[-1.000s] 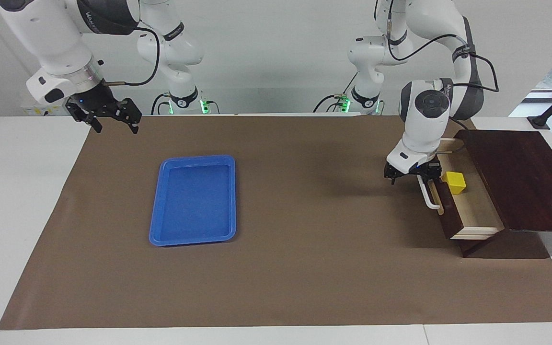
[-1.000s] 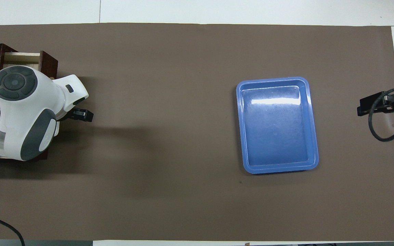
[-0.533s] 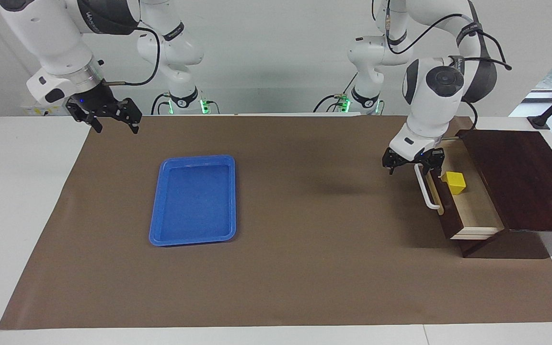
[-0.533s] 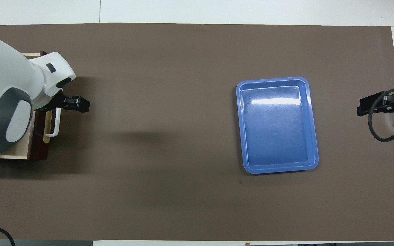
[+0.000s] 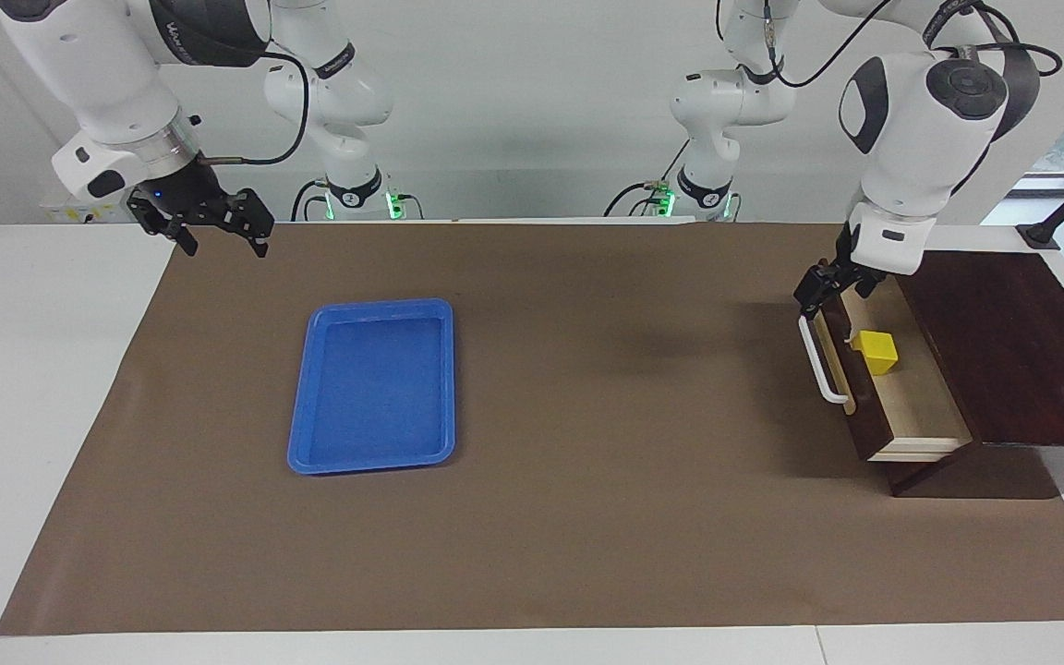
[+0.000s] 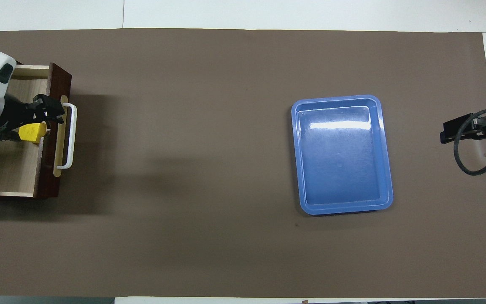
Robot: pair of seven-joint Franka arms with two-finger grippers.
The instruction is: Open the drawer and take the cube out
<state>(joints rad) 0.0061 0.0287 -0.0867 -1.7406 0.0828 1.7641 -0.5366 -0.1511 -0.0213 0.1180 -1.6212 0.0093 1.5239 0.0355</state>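
Brown mat (image 5: pixel 587 462) | drawer (image 5: pixel 911 406) open | cube (image 5: pixel 877 352) part-hidden overhead by left hand (image 5: pixel 841 288)

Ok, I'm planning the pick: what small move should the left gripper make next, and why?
Probably shift the left gripper over the cube and lower it. The drawer is pulled out, the cube sits uncovered inside, and the open gripper hangs above the drawer's front edge, holding nothing. The right gripper waits over the table's other end.
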